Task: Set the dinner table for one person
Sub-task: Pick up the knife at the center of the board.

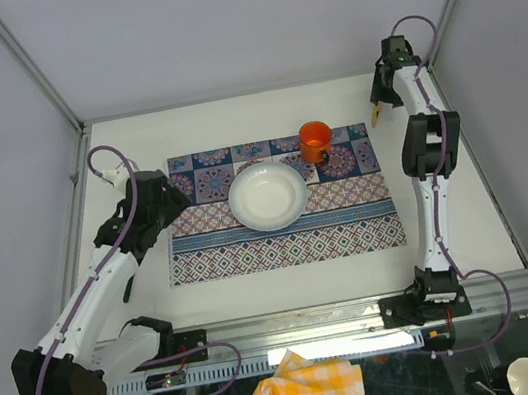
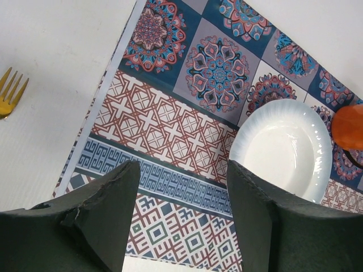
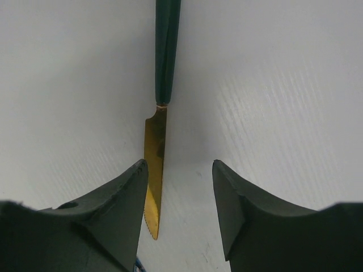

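We see the white tabletop filling the space between the frame rails, with a patterned cloth spread at its middle. Off the cloth's left edge, on the bare tabletop, lies a gold fork. Only its tines show, at the border of the left wrist view. The left hand hovers over the cloth's far left part, its fingers spread wide with nothing between them but the pattern beneath. A white plate sits on the cloth, about midway across and nearer the far edge than the near one. An orange cup stands at the cloth's far edge, right of the middle. Just beyond the cloth's far right corner, a knife with a gold blade and a dark green handle lies on the bare tabletop. The right hand is over it with fingers apart. The blade lies between them, close against one finger, and we cannot tell whether it touches. This hand grips nothing.
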`<state>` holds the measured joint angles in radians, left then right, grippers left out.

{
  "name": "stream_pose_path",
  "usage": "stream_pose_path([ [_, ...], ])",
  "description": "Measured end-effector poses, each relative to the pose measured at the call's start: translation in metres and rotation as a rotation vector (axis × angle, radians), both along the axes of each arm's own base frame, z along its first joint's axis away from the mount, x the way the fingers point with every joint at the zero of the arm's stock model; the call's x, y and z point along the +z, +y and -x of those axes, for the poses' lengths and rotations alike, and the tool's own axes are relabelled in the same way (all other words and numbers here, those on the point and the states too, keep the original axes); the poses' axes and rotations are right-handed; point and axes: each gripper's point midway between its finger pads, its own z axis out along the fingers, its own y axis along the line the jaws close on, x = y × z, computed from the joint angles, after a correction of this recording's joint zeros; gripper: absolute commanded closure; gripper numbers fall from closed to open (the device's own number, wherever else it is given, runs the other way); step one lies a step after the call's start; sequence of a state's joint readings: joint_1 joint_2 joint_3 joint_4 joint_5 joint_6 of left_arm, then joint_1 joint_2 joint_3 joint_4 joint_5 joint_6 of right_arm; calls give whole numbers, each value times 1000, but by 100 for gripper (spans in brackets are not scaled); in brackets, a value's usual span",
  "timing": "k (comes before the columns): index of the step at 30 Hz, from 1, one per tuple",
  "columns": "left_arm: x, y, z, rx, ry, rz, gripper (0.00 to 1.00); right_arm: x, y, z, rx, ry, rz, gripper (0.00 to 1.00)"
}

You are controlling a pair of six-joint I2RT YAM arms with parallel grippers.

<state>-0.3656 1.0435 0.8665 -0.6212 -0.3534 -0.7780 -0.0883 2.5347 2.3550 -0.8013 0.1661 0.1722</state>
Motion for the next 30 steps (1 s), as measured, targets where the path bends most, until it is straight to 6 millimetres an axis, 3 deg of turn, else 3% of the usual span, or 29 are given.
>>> stream_pose_path([
  [11,5,-6,2,-23,-10,31,36,-7,-5,-18,11,-46,14,48],
  [16,5,-7,3,-24,-8,40,35,-21,-6,-26,18,-54,19,48],
  [30,-7,-8,0,-19,30,31,34,-21,-8,-52,30,-153,34,51],
])
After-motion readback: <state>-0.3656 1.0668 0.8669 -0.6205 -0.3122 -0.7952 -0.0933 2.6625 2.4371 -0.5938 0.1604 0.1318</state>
